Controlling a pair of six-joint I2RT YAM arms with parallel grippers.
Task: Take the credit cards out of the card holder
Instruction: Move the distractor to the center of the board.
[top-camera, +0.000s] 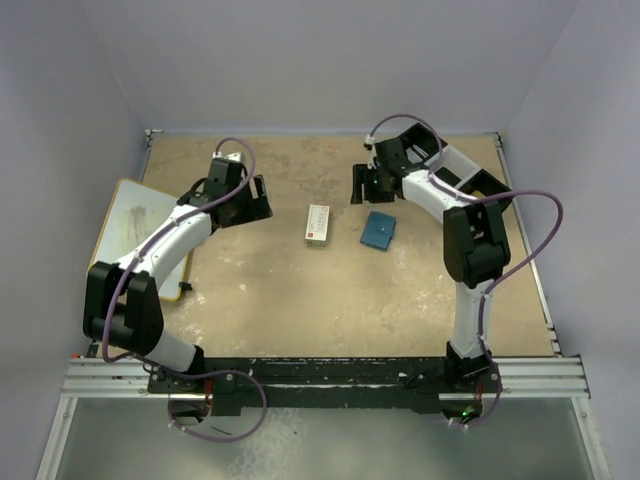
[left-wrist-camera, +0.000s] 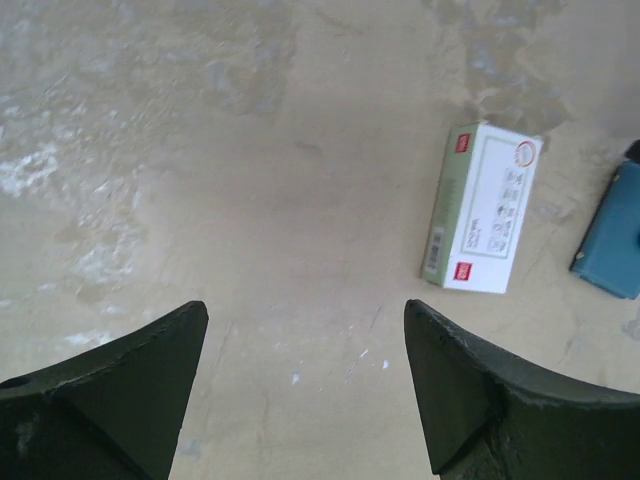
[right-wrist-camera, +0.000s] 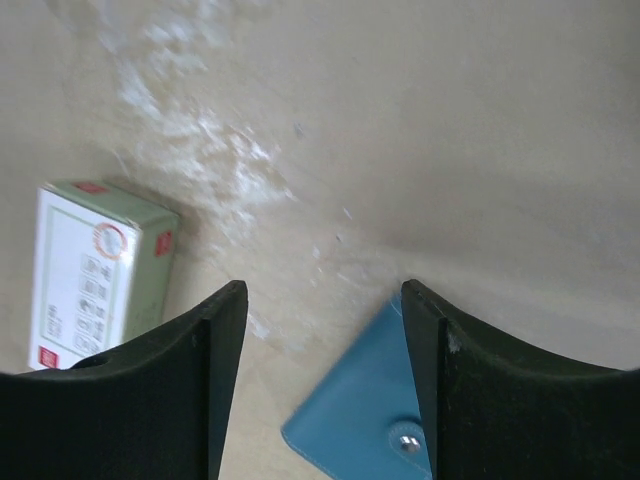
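1. Card holder (top-camera: 378, 230): small blue wallet, folded shut, lying flat on the tabletop (top-camera: 300, 300) right of centre. The right wrist view shows a metal snap on its flap. Nothing grips it.

2. Right fingers (right-wrist-camera: 160, 390): spread apart, holding nothing. They hang at the far edge of the card holder. In the right wrist view one corner of the card holder shows in the gap between them and the rest runs behind the right-hand finger. They do not touch it.

3. Left fingers (left-wrist-camera: 130, 400): spread apart, holding nothing, over bare tabletop left of centre and well apart from the card holder.

4. White box (top-camera: 317, 224): red print, pale green side, lying flat just to the left of the card holder with a gap between them. It lies between the two arms.

5. Pale board (top-camera: 125, 225): yellow-edged, at the left edge of the tabletop, partly under the left arm.

6. Tabletop: tan, worn, with whitish scuffs.
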